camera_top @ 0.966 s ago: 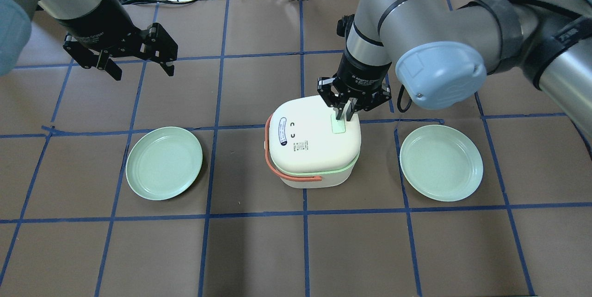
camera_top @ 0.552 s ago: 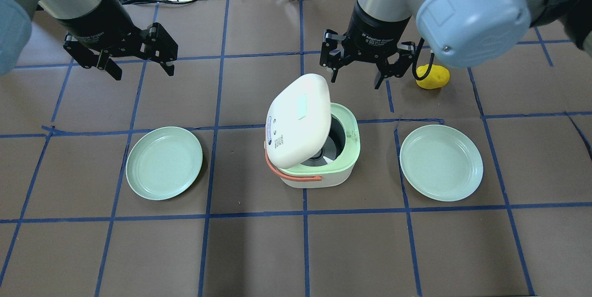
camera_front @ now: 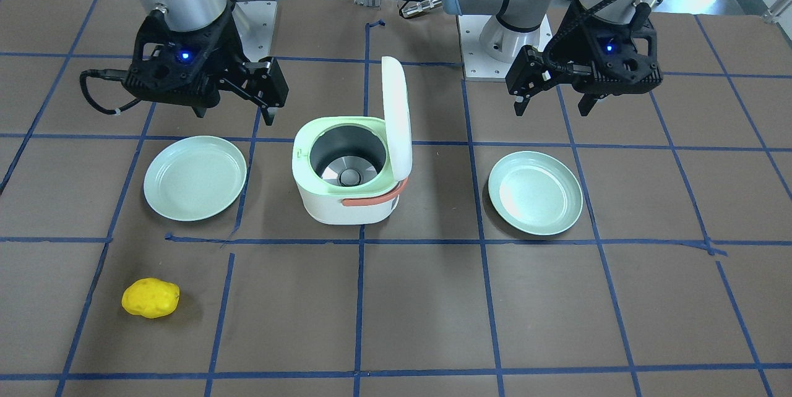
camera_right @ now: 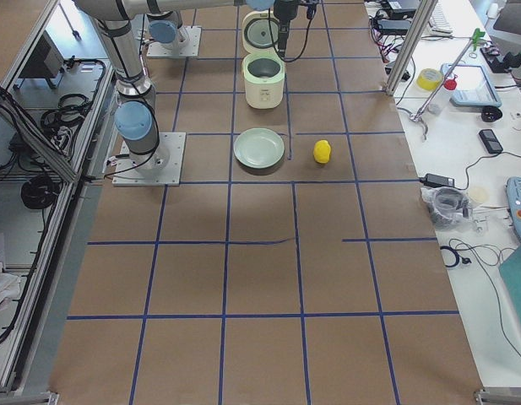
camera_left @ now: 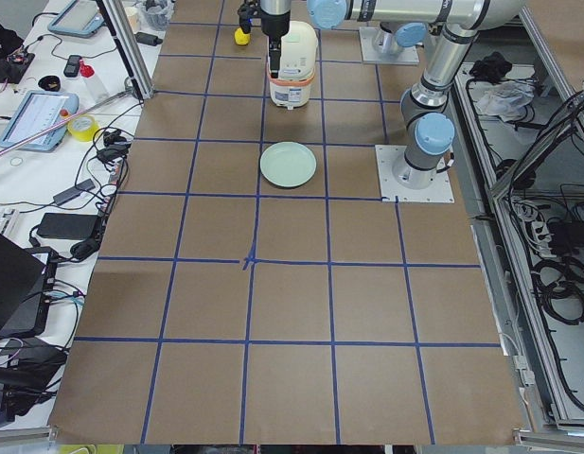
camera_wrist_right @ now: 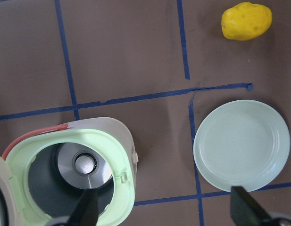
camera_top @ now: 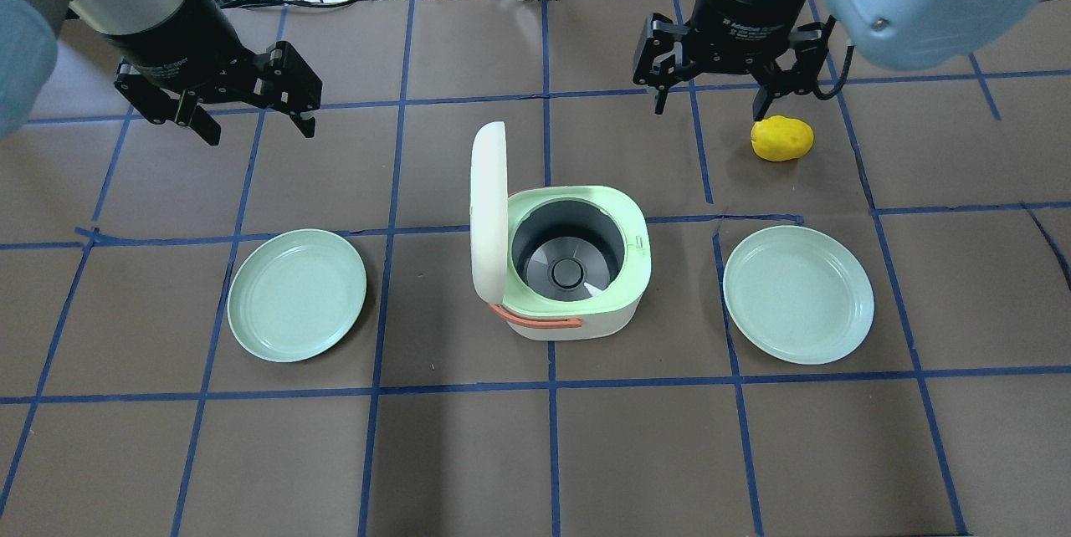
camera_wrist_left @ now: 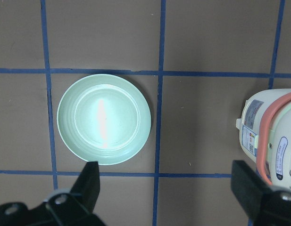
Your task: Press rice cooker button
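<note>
Brown table [camera_top: 535, 470], gridded with blue tape [camera_top: 552, 391].
Carried a white-and-green rice cooker [camera_top: 637, 257] near the middle, lid [camera_top: 489, 211] standing on end; held a pale green left plate [camera_top: 297, 294] and a matching right plate [camera_top: 798, 294] to either side of it, both apart from it; bore a yellow lump [camera_top: 782, 139] beyond the right plate, on the side away from the robot.

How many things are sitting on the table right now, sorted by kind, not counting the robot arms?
Green plates: 2
Rice cooker, lid open: 1
Yellow potato: 1
Total: 4
</note>
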`<state>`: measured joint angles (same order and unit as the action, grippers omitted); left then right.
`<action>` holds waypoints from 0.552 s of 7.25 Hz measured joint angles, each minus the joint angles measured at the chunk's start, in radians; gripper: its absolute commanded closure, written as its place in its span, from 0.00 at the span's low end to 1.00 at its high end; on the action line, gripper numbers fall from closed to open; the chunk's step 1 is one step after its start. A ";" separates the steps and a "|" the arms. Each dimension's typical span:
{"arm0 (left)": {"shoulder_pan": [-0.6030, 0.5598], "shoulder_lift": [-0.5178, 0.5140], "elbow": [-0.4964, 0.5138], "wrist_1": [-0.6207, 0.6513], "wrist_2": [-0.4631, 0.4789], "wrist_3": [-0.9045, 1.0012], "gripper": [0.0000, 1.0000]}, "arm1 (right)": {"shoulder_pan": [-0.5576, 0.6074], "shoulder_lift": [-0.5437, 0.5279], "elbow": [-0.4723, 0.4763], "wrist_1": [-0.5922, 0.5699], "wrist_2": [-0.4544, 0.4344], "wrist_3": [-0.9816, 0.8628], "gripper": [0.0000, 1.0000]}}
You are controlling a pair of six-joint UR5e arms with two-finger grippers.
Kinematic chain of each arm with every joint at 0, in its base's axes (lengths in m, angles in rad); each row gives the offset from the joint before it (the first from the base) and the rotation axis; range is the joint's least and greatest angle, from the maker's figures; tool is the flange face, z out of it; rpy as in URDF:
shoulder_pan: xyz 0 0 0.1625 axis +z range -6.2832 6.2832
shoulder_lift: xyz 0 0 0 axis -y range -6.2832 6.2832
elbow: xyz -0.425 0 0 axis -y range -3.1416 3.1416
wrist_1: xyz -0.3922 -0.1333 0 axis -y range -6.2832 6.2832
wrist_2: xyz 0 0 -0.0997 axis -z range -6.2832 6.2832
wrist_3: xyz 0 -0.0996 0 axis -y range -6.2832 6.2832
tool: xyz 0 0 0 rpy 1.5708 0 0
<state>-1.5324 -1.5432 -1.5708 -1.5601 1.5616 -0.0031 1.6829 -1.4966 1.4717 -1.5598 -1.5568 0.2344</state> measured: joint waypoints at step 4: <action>0.000 0.000 0.000 0.000 0.000 -0.001 0.00 | -0.129 -0.035 -0.001 0.067 0.000 -0.183 0.00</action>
<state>-1.5325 -1.5432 -1.5708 -1.5601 1.5616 -0.0038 1.5540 -1.5317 1.4711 -1.4925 -1.5571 0.0513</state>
